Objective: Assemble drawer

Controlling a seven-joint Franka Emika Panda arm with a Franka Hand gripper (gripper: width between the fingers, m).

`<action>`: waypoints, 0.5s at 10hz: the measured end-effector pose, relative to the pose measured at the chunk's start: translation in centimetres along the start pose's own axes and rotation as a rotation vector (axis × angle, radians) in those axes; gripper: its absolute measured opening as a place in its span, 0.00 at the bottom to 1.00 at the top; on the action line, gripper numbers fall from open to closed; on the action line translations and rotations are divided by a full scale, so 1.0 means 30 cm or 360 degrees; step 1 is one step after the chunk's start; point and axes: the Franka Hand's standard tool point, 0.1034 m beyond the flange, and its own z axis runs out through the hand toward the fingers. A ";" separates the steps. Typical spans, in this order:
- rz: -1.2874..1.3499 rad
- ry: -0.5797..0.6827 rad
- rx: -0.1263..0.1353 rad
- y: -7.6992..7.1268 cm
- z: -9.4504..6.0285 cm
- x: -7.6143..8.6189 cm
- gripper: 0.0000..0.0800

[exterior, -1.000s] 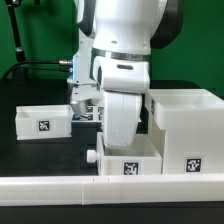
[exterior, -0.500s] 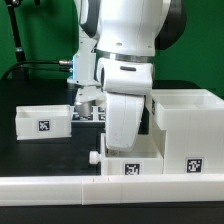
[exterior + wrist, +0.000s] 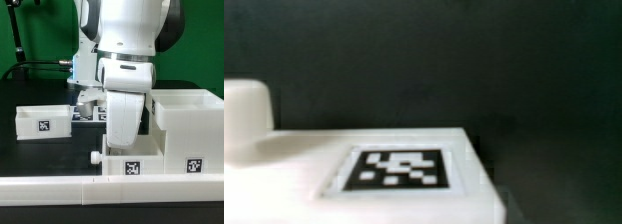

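The drawer's parts stand on the black table. One small tray with a tag is at the exterior view's left. A second tray with a round knob stands in front, under my arm. The boxy casing is at the exterior view's right. My gripper reaches down just behind or into the second tray, and its fingers are hidden by the hand and the tray wall. The wrist view shows close up a white tray face with a tag and the knob, but no fingers.
The long low white border wall runs along the front. The marker board lies behind my arm, between the left tray and the casing. A green backdrop stands behind the table.
My arm's wrist has shifted very slightly. The tray with the knob has slid slightly right, towards the casing. The other tray and the casing have not visibly moved.
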 end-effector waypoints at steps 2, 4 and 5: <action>0.0019 -0.0001 0.0004 -0.003 0.001 0.006 0.05; 0.0037 -0.0002 0.0007 -0.004 0.001 0.004 0.05; 0.0038 -0.0002 0.0007 -0.004 0.001 0.003 0.05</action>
